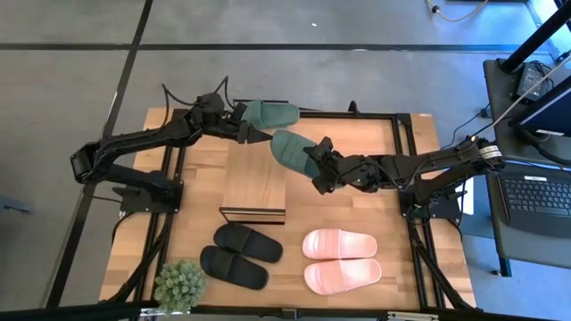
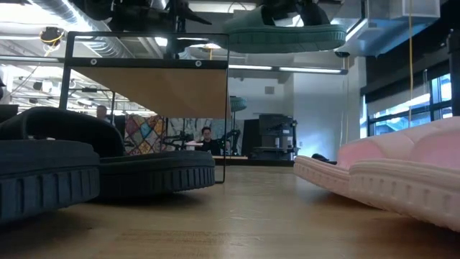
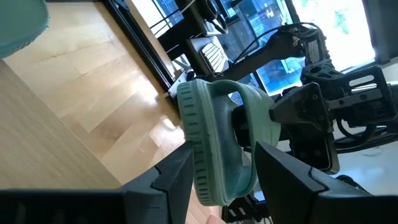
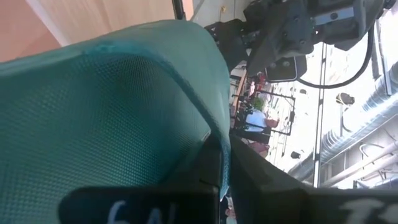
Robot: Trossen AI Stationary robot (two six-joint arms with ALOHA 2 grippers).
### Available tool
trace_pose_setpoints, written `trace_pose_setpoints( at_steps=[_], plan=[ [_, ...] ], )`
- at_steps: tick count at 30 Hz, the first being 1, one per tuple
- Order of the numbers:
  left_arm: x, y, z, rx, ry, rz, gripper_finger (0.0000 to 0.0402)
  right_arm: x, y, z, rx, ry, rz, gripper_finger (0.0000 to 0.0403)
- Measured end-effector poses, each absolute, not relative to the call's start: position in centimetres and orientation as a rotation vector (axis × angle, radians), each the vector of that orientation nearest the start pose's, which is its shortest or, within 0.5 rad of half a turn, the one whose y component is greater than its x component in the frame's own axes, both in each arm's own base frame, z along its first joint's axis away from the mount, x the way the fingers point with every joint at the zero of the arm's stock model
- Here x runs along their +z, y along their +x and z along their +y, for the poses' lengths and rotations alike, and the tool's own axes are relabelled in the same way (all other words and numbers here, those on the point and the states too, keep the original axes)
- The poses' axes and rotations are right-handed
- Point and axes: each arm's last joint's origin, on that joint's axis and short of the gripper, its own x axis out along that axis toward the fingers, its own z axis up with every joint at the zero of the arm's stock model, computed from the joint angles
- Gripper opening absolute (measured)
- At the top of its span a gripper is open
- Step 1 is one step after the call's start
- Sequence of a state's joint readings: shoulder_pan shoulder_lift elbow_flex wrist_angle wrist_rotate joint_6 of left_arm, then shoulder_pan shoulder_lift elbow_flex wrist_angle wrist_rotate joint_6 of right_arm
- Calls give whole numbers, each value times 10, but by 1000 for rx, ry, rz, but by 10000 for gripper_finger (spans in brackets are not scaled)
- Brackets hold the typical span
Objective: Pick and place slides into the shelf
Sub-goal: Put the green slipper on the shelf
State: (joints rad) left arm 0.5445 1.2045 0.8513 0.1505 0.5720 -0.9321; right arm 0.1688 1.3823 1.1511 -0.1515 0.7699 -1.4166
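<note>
Both arms meet above the back of the shelf, a small rack w/ light plank top standing mid-surface. Right gripper has its fingers clenched on one dark green slide, held in the air over the right edge of the shelf's back half. Left gripper reaches to the same slide from the other side; its fingers straddle the sole edge, parted, apparently not squeezing. Second green slide lies on the shelf's top, at its back end. Black pair sits in front of the shelf, pink pair to their right, potted plant at front left of the black ones.
</note>
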Motion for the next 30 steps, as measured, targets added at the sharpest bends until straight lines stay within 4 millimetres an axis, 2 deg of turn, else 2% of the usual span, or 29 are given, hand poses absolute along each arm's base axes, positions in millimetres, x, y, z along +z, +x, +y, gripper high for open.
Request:
trace_pose_setpoints(
  at_steps=[30],
  plan=[
    [303, 236, 124, 58, -1010, 171, 161, 335, 305, 32, -248, -1501, 675, 14]
  ],
)
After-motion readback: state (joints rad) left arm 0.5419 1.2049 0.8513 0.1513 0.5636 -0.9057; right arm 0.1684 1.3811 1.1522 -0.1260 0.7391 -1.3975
